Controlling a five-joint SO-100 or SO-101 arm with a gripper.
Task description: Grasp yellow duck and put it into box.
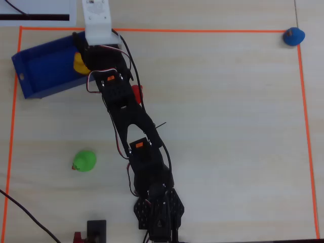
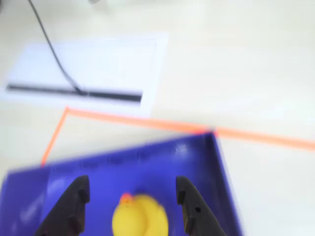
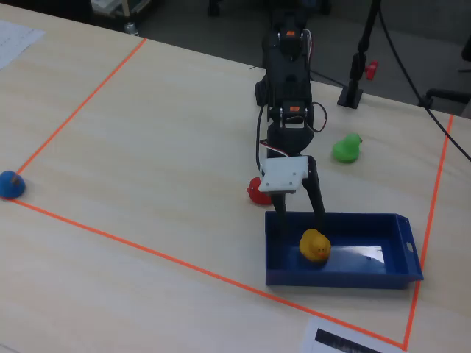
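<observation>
The yellow duck (image 3: 315, 245) sits inside the blue box (image 3: 338, 278), near its left end in the fixed view. In the wrist view the duck (image 2: 140, 219) lies low between the two black fingers, touching neither. My gripper (image 2: 132, 186) is open and hangs over the box (image 2: 206, 162), its fingers (image 3: 318, 206) reaching down just behind the duck. In the overhead view the duck (image 1: 79, 62) shows at the right end of the box (image 1: 35, 71), partly hidden under the arm.
A red duck (image 3: 257, 191) lies just outside the box beside the arm. A green duck (image 3: 346, 148) and a blue duck (image 3: 9, 184) lie farther off. Orange tape (image 3: 147, 250) borders the work area. White paper (image 2: 98, 69) lies beyond it.
</observation>
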